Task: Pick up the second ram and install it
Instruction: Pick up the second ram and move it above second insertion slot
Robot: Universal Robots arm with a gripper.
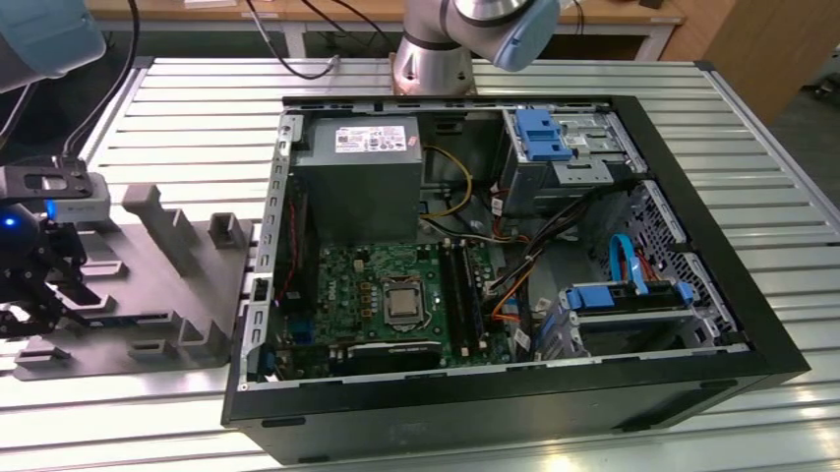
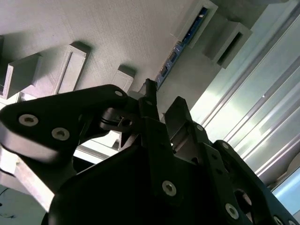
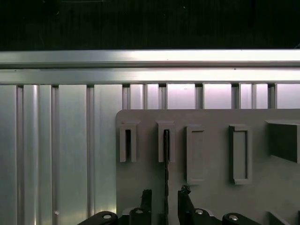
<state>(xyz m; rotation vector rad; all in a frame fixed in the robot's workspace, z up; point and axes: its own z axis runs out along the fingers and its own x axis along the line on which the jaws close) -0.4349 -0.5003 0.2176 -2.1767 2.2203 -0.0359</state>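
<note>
The second ram stands on edge in a slot of the gray moulded tray, and I see it as a thin dark line. In the second wrist view it is a blue strip running along the tray toward my fingers. My gripper is open and straddles the near end of the ram, one black fingertip on each side with a gap to the board. In the exterior view the gripper hangs low over the tray at the exterior view's left.
An open computer case lies to the exterior view's right of the tray, on the ribbed metal table. Inside are a green motherboard with long black slots, a gray power supply and loose cables. The arm's base stands behind the case.
</note>
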